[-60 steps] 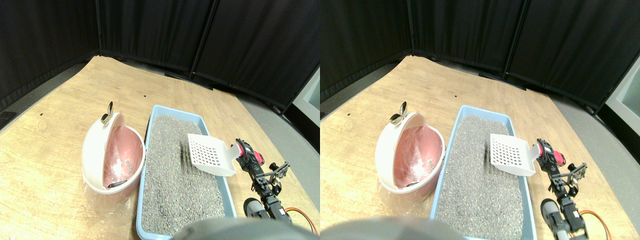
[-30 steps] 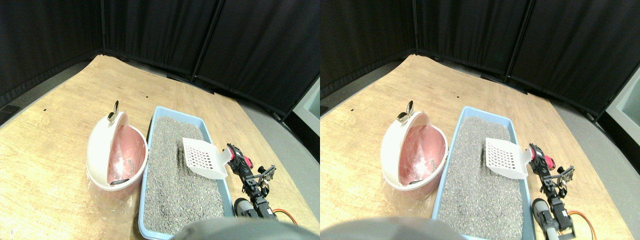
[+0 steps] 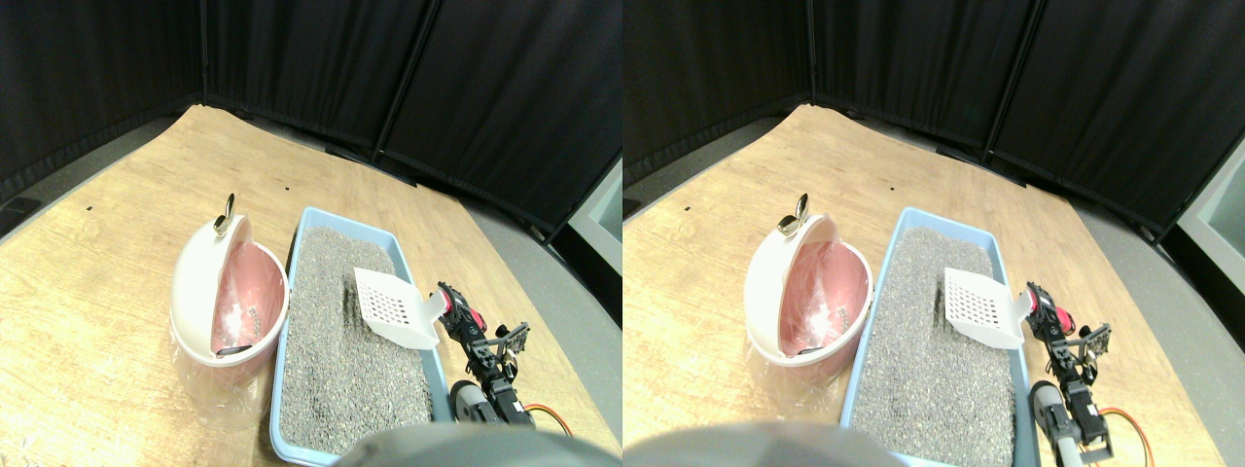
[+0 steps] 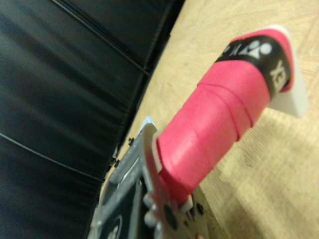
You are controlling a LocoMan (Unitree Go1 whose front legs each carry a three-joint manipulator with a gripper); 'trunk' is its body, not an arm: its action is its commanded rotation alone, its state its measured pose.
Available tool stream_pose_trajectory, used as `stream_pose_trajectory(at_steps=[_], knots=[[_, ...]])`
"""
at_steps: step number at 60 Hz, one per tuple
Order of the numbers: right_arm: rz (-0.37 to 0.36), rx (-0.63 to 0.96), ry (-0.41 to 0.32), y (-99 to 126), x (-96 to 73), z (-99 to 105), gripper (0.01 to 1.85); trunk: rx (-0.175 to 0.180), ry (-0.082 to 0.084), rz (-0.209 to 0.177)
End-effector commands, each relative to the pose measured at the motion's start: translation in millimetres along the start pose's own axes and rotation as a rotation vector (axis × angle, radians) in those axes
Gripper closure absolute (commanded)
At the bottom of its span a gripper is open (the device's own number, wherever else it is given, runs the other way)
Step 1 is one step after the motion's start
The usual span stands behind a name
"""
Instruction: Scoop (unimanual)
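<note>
Since half a second ago the white slotted plastic scoop has hardly shifted over the litter; it sits a touch lower and nearer the tray's right wall, though the whole picture has slid a little too, so part of that is the camera.

From where I stand, the biggest thing is the pale wooden floor board, backed by black curtain panels. On it lies the light blue rectangular litter tray, filled with grey gravel-like litter. Touching the tray's left wall is the round white-and-pink bin, its pink inside lined with clear plastic and a small metal clip standing at its far rim.

The scoop's perforated blade hangs over the right half of the litter, tilted, its front edge near the surface, with a dark furrow in the gravel just beside it.

Its pink tape-wrapped handle runs back over the tray's right wall to the right manipulator's gripper. In the wrist view the handle's end sits against the grey jaw frame, but the gap between the jaws is hidden, so I cannot tell how wide the pincer stands or whether it truly clamps the handle.
</note>
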State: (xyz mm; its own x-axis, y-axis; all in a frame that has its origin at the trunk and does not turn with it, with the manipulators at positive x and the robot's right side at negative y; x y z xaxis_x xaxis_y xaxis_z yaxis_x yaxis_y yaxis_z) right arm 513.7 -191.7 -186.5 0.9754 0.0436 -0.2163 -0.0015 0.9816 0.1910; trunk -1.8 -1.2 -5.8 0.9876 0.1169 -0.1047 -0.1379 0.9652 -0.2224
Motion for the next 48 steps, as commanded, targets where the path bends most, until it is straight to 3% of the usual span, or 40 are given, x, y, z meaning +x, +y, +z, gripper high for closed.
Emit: stream_pose_trajectory(at_steps=[1, 12, 14, 17, 19, 24, 29, 37, 48], knots=[[-0.006, -0.064, 0.011, -0.6, -1.1, 11.9, 1.8, -0.008, 0.0, 0.015], [-0.028, -0.134, 0.085, 1.6, -1.3, 25.9, 1.78, -0.017, 0.0, 0.019], [-0.035, -0.142, 0.1, 2.2, -1.9, 27.7, 1.66, -0.019, -0.001, 0.019], [-0.062, -0.163, 0.144, 3.7, -2.8, 32.1, 1.18, -0.019, -0.004, 0.019], [-0.065, -0.166, 0.153, 3.9, -3.0, 32.7, 1.1, -0.019, -0.004, 0.019], [-0.08, -0.137, 0.194, 4.0, -4.8, 35.9, 0.64, -0.02, -0.003, 0.019], [-0.112, -0.081, 0.222, 2.1, -6.4, 39.0, 0.43, -0.023, -0.004, 0.019], [-0.119, -0.07, 0.278, 0.1, -8.4, 44.0, 0.34, -0.024, -0.001, 0.018], [-0.134, -0.076, 0.295, 2.2, -8.9, 44.8, 0.36, -0.024, 0.0, 0.017]])
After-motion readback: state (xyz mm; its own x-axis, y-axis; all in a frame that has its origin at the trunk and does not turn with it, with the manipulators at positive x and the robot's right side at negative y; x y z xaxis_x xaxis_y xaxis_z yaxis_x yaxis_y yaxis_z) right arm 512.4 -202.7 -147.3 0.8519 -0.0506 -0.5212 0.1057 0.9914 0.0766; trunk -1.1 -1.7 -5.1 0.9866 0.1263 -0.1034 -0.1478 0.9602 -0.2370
